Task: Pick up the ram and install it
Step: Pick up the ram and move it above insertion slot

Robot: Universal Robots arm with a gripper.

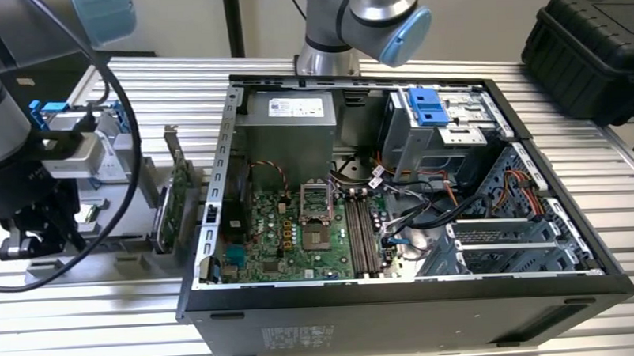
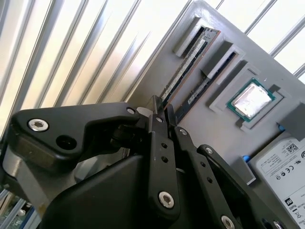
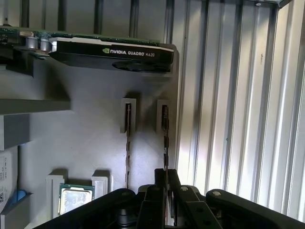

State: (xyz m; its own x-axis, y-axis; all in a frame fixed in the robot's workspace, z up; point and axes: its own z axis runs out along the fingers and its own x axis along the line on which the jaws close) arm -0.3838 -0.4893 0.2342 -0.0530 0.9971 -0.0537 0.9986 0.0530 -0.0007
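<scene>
**End effector state.** The end effector (image 3: 166, 172) is clenched on the ram (image 3: 165, 138). In both wrist views the two black fingers meet on one end of the stick, one on each face. The contact pads are hidden behind the finger bodies.

**Ram location.** The ram stands on edge in a slot of the grey holder (image 3: 95, 143). This is the slot nearest the holder's edge, beside the ribbed surface (image 3: 238, 119). A second stick (image 3: 127, 143) stands in the neighbouring slot, parallel and apart.

**First wrist view.** The card (image 3: 112, 53) crosses the frame beyond the far ends of the slots. Its black shroud carries legible white print. The processor (image 3: 75, 198) is partly cut off by the linkage.

**Second wrist view.** The processor shows whole in its square recess. Next to it lies the drive (image 2: 283, 164), cut off at the frame edge. Its white label bears symbols and small print.

**Exterior view.**
- The arm (image 1: 10, 157) hangs over the holder at the exterior view's left, and its body and cable hide the fingertips.
- The card stands upright in the holder, at its side nearest the open case (image 1: 406, 317).
- Inside the case lies the motherboard (image 1: 287, 234).
- A white label sits on the power supply (image 1: 289, 123), and its writing is too small to read.
</scene>
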